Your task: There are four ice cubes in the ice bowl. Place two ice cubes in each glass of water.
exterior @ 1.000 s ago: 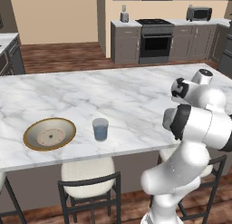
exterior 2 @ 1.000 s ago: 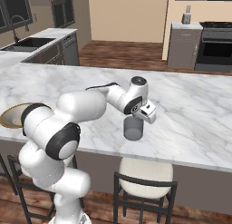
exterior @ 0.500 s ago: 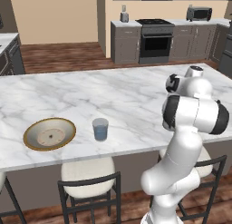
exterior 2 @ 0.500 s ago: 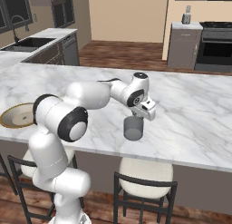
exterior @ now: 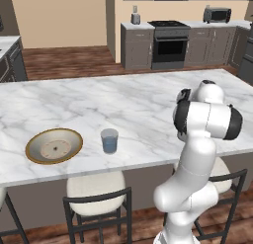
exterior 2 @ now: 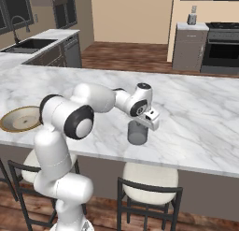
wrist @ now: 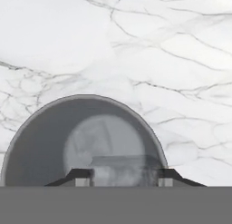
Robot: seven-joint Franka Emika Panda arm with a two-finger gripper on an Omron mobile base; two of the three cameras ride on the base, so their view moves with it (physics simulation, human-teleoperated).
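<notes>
My gripper hangs straight down over the darker grey glass of water, its fingertips just above the rim. A pale translucent ice cube spans the gap between the two fingertips, so the gripper is shut on it. From the right base view the gripper sits on top of that glass near the counter's front edge. The second glass of water, bluish, stands right of the ice bowl. The ice bowl is partly hidden by my arm. I cannot make out cubes in the bowl.
The marble island counter stretches wide behind the glasses. Two stools stand below its front edge. A sink lies at the far left, and a stove with cabinets at the back.
The arm's upper links have swung and straightened over the last second. The hand has stayed over the darker glass, shifting only slightly.
</notes>
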